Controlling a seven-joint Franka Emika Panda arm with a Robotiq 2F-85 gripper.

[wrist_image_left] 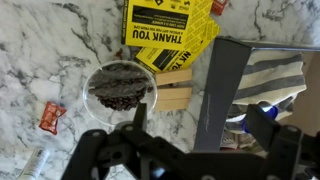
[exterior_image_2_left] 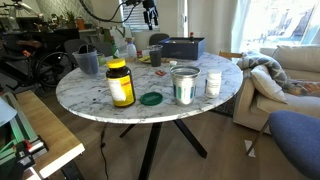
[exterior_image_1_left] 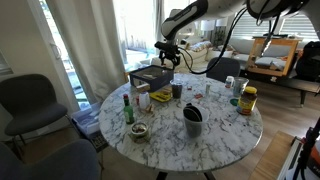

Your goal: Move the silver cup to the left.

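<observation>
The silver cup (exterior_image_1_left: pixel 177 90) is a short metal cylinder with a pale rim, standing on the marble table (exterior_image_1_left: pixel 215 140) next to yellow cards (exterior_image_1_left: pixel 160 96). It also shows in an exterior view (exterior_image_2_left: pixel 156 56). From above in the wrist view, the silver cup (wrist_image_left: pixel 120 88) has a dark inside. My gripper (exterior_image_1_left: pixel 169 57) hangs well above the table, over the cup and the black box, and also shows high up in an exterior view (exterior_image_2_left: pixel 150 14). In the wrist view the gripper (wrist_image_left: pixel 200 122) is open and empty, with the cup just beside its left finger.
A black box (exterior_image_1_left: pixel 150 75) stands beside the cup. A dark grey cup with utensils (exterior_image_1_left: pixel 192 121), a yellow-lidded jar (exterior_image_1_left: pixel 247 100), a green bottle (exterior_image_1_left: pixel 128 108) and a small bowl (exterior_image_1_left: pixel 138 131) are on the table. A glass jar (exterior_image_2_left: pixel 185 85) and green lid (exterior_image_2_left: pixel 151 98) stand near one edge.
</observation>
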